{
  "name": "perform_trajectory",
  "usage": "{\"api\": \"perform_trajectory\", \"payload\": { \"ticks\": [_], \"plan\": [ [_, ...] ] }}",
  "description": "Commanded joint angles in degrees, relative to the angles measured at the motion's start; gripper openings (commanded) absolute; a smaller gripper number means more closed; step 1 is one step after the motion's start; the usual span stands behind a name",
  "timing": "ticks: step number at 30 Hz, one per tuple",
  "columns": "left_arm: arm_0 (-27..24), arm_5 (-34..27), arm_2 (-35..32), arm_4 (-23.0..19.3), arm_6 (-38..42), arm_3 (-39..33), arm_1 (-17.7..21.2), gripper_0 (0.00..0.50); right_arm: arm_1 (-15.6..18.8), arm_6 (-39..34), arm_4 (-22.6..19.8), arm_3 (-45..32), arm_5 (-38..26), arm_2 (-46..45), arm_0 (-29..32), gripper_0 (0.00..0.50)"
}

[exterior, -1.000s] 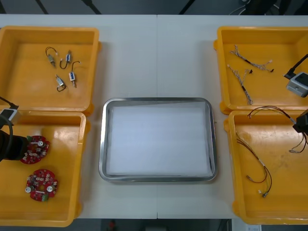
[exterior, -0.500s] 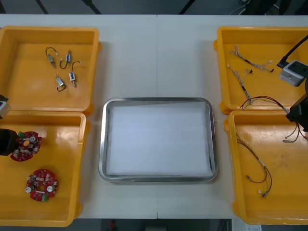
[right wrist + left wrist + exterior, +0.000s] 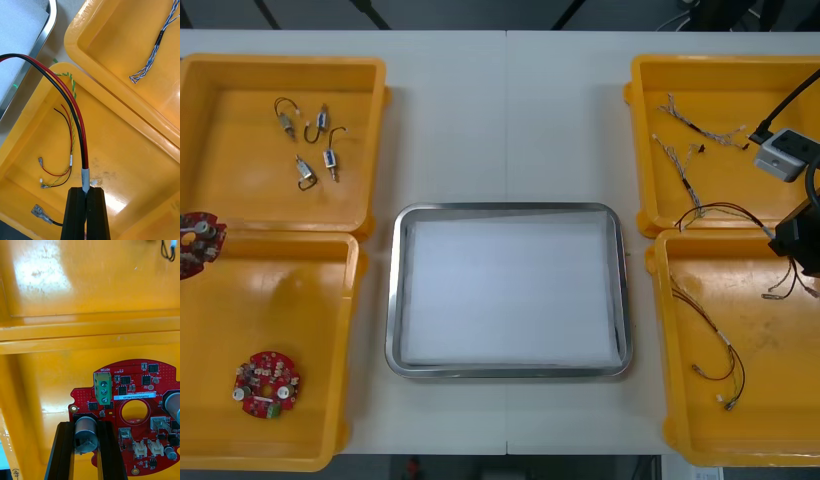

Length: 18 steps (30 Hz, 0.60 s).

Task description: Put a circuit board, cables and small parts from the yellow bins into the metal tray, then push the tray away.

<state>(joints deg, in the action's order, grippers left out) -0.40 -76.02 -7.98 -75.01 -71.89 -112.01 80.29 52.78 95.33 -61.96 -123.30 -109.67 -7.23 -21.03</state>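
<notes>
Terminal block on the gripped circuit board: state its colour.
Green; the terminal block shows best in the left wrist view.

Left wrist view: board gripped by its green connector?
No: the left hand is shut on a silver cylinder on the board, beside the green connector.

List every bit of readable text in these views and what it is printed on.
"MOTOR", upside down, on the red circuit board held in the left gripper's jaws, beside its green terminal block.
On that board's white label strip: a code, roughly "25DRV04002JH0169".
Raised marks on the yellow bin rim beyond the cable in the right gripper: unreadable.
</notes>
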Motion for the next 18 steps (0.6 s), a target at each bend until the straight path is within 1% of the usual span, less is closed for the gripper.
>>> {"api": "perform_trajectory", "payload": {
  "ticks": [1,4,10,13,18],
  "plan": [
    [-0.7,-1.8,-3.7,-1.0,3.5,-2.3,4.0,0.000,-0.5,-1.5,0.3,-1.5,-0.3,0.5,-1.6,0.000],
    [-0.8,-1.9,-4.2,-1.0,3.9,-2.9,4.7,0.000,-0.5,-1.5,0.3,-1.5,-0.3,0.5,-1.6,0.000],
    [-0.9,-2.0,-4.2,-0.9,5.9,-4.0,4.4,0.000,-0.5,-1.5,0.3,-1.5,-0.3,0.5,-1.6,0.000],
    [-0.9,-2.0,-4.2,-0.8,10.2,-6.2,3.3,0.000,-0.5,-1.5,0.3,-1.5,-0.3,0.5,-1.6,0.000],
    [-0.9,-3.5,-4.2,2.3,17.6,-11.6,0.4,0.000,-0.5,-1.5,0.3,-1.5,-0.3,0.5,-1.6,0.000]
  ]
}}
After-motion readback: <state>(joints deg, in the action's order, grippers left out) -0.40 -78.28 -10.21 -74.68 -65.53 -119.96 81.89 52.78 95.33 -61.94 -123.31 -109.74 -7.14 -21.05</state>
